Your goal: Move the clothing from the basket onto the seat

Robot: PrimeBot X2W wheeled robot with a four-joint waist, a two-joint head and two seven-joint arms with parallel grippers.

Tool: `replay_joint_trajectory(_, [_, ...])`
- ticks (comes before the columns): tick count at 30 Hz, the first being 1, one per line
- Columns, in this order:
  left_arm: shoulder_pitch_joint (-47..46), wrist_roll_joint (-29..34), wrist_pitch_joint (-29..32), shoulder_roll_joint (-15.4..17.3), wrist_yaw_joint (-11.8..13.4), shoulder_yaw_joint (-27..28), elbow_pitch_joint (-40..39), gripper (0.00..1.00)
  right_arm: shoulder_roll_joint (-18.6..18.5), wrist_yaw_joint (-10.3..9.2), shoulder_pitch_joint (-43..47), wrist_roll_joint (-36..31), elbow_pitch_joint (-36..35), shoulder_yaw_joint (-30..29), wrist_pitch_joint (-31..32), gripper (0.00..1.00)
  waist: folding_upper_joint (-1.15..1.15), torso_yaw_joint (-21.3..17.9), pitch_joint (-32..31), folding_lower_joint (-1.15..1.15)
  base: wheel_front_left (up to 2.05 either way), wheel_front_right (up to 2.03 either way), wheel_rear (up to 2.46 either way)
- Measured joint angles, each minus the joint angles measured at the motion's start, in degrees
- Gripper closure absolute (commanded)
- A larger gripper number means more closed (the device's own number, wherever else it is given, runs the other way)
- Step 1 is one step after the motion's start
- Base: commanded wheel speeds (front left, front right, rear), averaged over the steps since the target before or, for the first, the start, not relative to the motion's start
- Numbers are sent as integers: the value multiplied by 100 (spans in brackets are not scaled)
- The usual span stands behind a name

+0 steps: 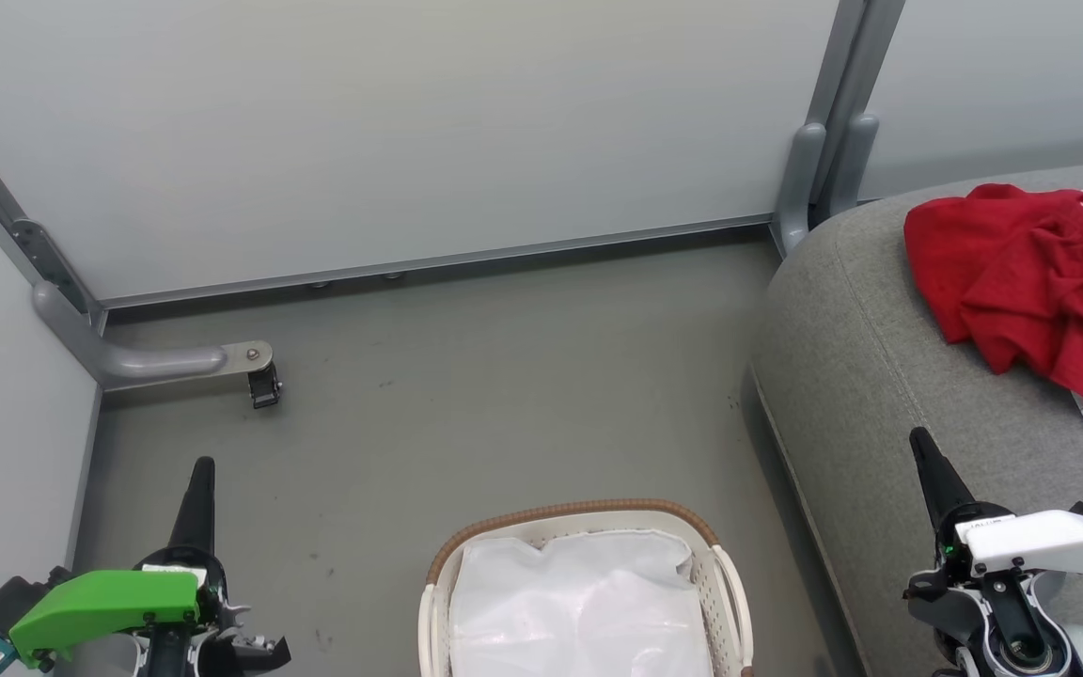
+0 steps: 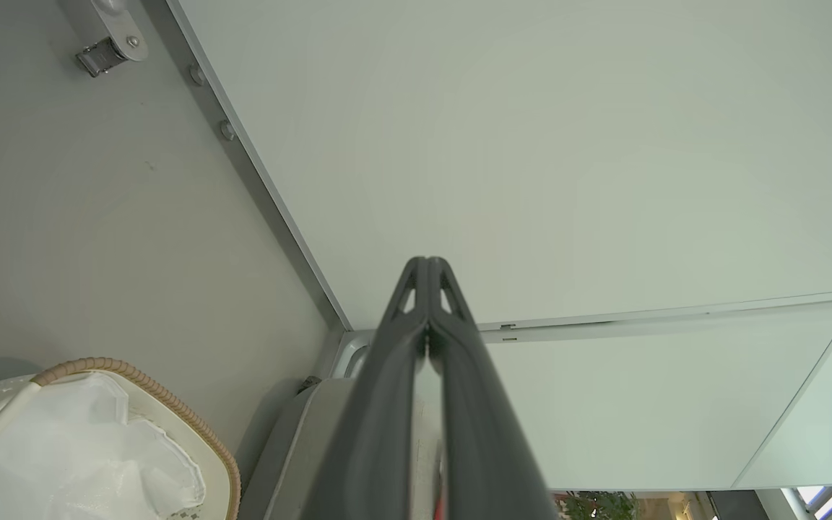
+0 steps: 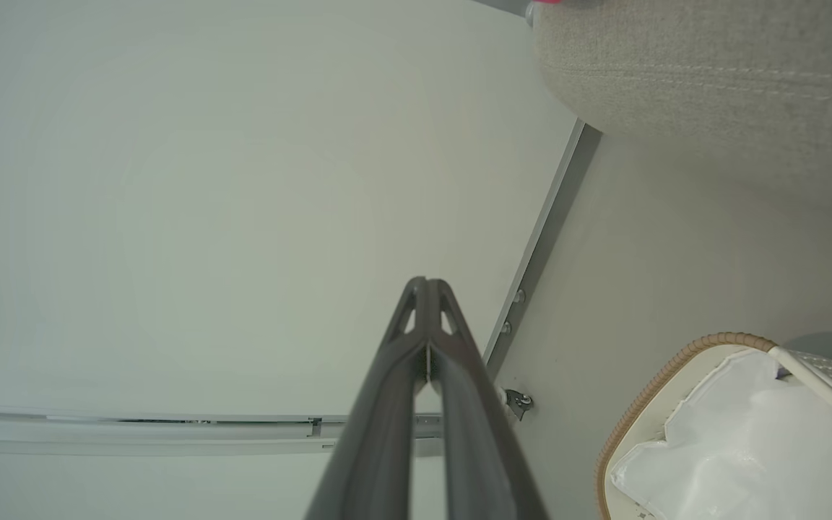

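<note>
Red clothing [image 1: 1035,282] heaped on the grey seat [image 1: 880,376], apparently delivered; basket [image 1: 560,515] on the floor with its white liner [image 1: 579,602] bare; left gripper [image 1: 202,465] and right gripper [image 1: 919,437], fingers pressed together and empty, flanking the basket, seemingly parked with nothing more to lift.

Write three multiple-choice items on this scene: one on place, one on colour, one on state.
1. The clothing lies: A in the basket; B on the seat; C on the floor.
2. The left hand has a cover coloured: A green; B white; C red.
3. The right hand is: A wide open; B shut, empty; C shut on cloth.
Key: B, the red heap rests on the grey cushion; A, the head view shows it green; B, its fingers meet with nothing between.
</note>
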Motion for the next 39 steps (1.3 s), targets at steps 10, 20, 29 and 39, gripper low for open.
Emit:
replay_joint_trajectory(10, [-60, -365, 124, -1, -27, 68, 10, 100, -3, -1, 1, 425, -23, -46, 114, 100, 0, -3, -19, 0, 0, 0, 0])
replay_joint_trajectory(20, [-124, -715, 244, -2, -52, 152, 21, 100, -5, -1, 2, 829, -47, -93, 219, 100, 0, -6, -38, 0, 0, 0, 0])
replay_joint_trajectory(29, [-152, -958, 308, -4, -76, 201, 27, 100, -8, -1, 2, 1110, -59, -122, 288, 100, 0, -9, -51, 0, 0, 0, 0])
replay_joint_trajectory(39, [-155, -957, 332, -13, -76, 213, 29, 100, -8, -1, 3, 1110, -59, -122, 288, 100, 0, -9, -51, 0, 0, 0, 0])
